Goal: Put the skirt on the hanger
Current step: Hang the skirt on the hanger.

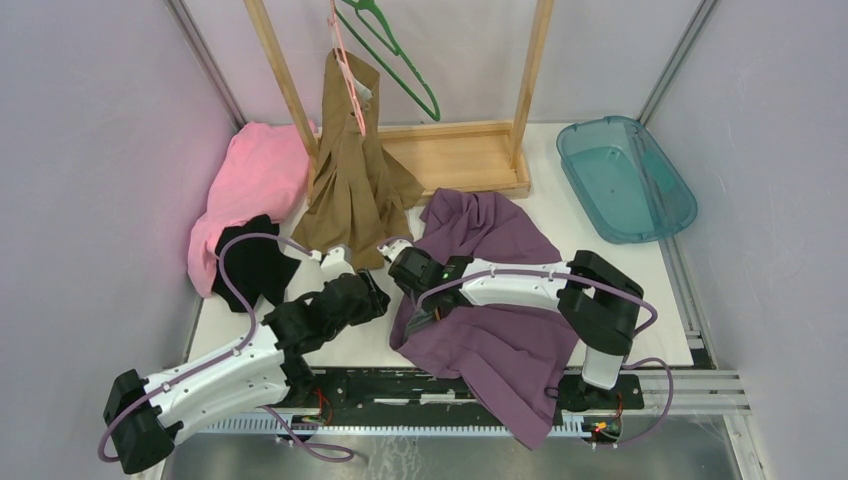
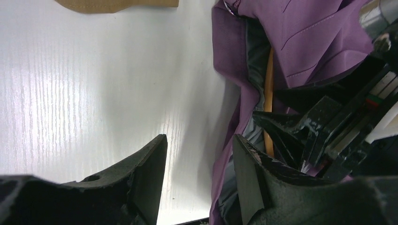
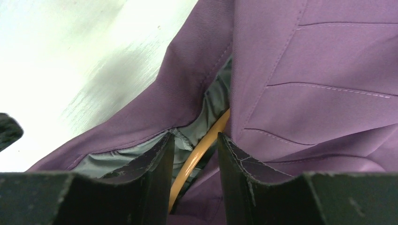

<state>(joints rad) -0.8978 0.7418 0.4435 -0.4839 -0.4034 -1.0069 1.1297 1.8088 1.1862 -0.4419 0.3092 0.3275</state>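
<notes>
Crumpled purple pleated fabric skirt [image 1: 500, 340] lies spread on the white table [image 2: 94, 93], hem draped over the near edge, thin orange hanger [image 3: 199, 154] partly inside its grey-lined waist opening.

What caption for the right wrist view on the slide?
Right gripper, jaws apart, straddles an orange hanger tucked inside the waistband of the purple skirt, white table beyond.

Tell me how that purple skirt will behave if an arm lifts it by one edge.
Likely floppy: the purple skirt lies crumpled in folds and spills past the table at its near edge. Its smooth grey lining may slip on the orange hanger.
</notes>
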